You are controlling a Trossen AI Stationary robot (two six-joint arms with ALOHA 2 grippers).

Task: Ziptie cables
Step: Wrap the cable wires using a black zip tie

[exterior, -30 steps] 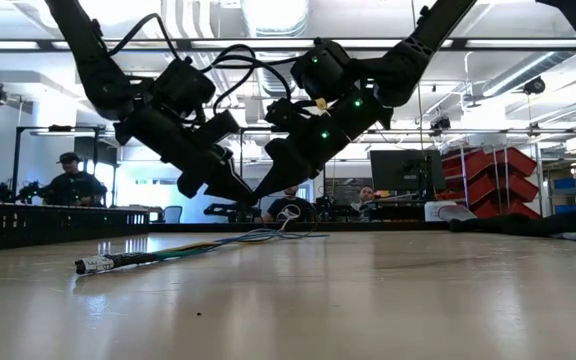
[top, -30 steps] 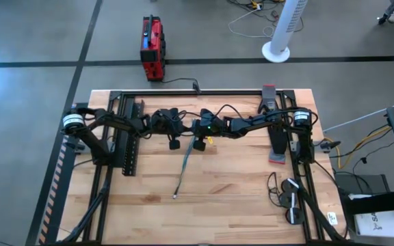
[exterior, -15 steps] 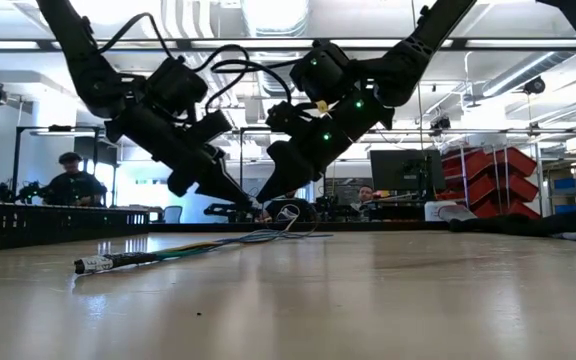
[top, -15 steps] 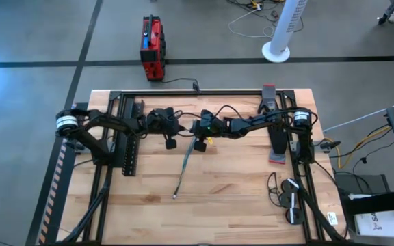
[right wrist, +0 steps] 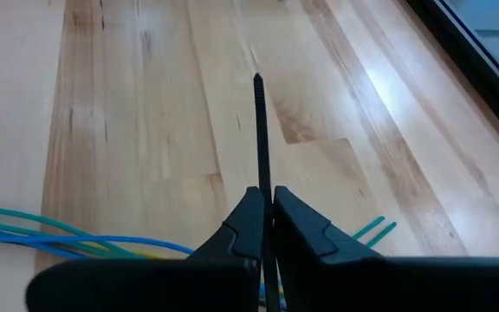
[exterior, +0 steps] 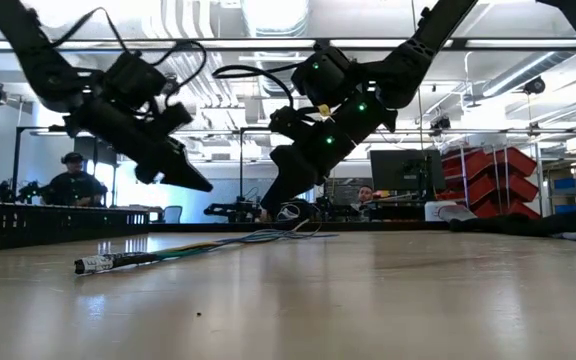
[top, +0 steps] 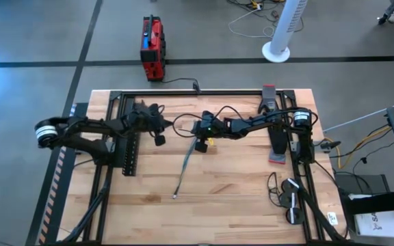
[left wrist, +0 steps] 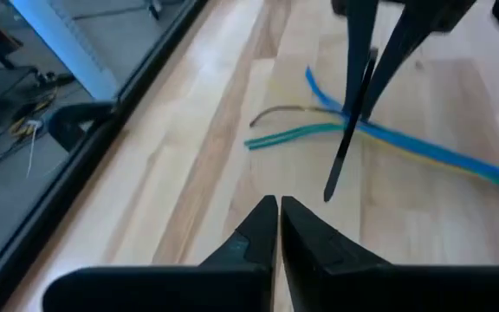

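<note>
Right hand (top: 200,145) pinches a zip tie (right wrist: 259,139) above the cables (top: 184,171); left hand (top: 159,140) closed

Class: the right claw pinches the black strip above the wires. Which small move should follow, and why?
Probably lower the right claw so the thin black toothed plastic strip slides under the loose blue, green and yellow wires, which lie untied; the shut left claw has pulled away.

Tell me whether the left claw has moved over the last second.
Yes. In the high view the left claw has pulled back leftward, away from the right claw toward the black rack.
</note>
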